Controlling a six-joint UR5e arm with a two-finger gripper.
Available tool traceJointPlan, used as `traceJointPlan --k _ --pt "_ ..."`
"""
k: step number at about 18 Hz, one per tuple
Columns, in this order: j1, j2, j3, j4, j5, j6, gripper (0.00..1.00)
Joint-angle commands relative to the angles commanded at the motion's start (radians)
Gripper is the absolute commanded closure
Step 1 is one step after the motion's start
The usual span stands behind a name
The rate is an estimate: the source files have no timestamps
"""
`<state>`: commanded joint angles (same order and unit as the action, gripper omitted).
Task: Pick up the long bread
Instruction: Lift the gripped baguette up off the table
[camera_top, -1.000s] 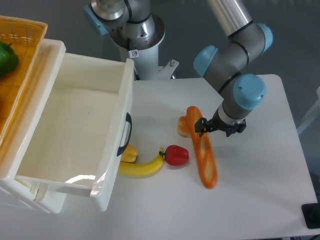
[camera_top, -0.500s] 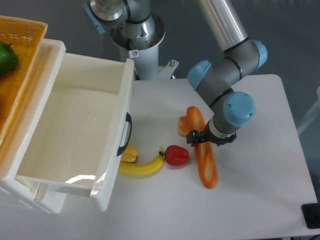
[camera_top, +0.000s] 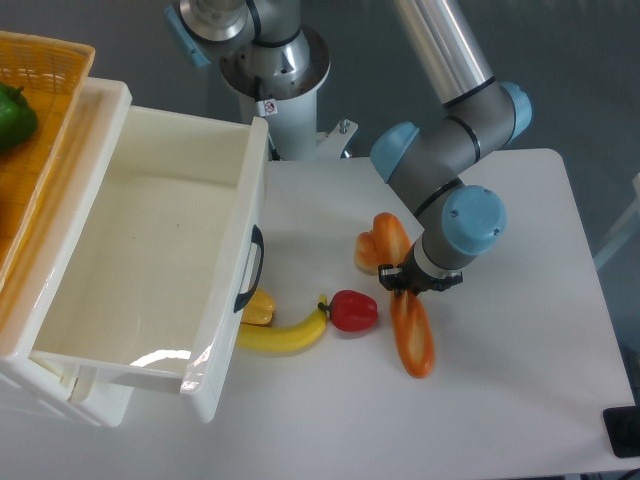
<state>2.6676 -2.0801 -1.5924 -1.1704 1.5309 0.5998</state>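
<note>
The long bread (camera_top: 413, 340), an orange-brown toy baguette with pale slash marks, lies on the white table (camera_top: 520, 380), running from upper left to lower right. My gripper (camera_top: 414, 284) points down over the bread's middle. A dark fingertip (camera_top: 389, 279) stands at the bread's left side, and the other is mostly hidden under the blue wrist. The bread rests on the table. I cannot make out whether the fingers press on it.
A small pale bun (camera_top: 368, 252) touches the bread's upper end. A red pepper (camera_top: 352, 310), a yellow banana (camera_top: 285, 334) and a yellow piece (camera_top: 259, 308) lie to the left. An open white drawer (camera_top: 150, 270) and an orange basket (camera_top: 40, 110) stand further left.
The gripper moved left and down from beside the bread's upper part to over its middle, then settled slightly lower. The bread has not moved.
</note>
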Motion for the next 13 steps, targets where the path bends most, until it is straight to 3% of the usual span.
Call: traceJointPlan --k 8,11,13 --pt "0.018 0.052 0.069 -0.032 -0.011 0.006 0.97" --pt "0.02 0.055 0.106 -0.029 -0.011 0.112 0.97" --pt "0.028 0.055 0.127 -0.023 -0.008 0.252 0.97"
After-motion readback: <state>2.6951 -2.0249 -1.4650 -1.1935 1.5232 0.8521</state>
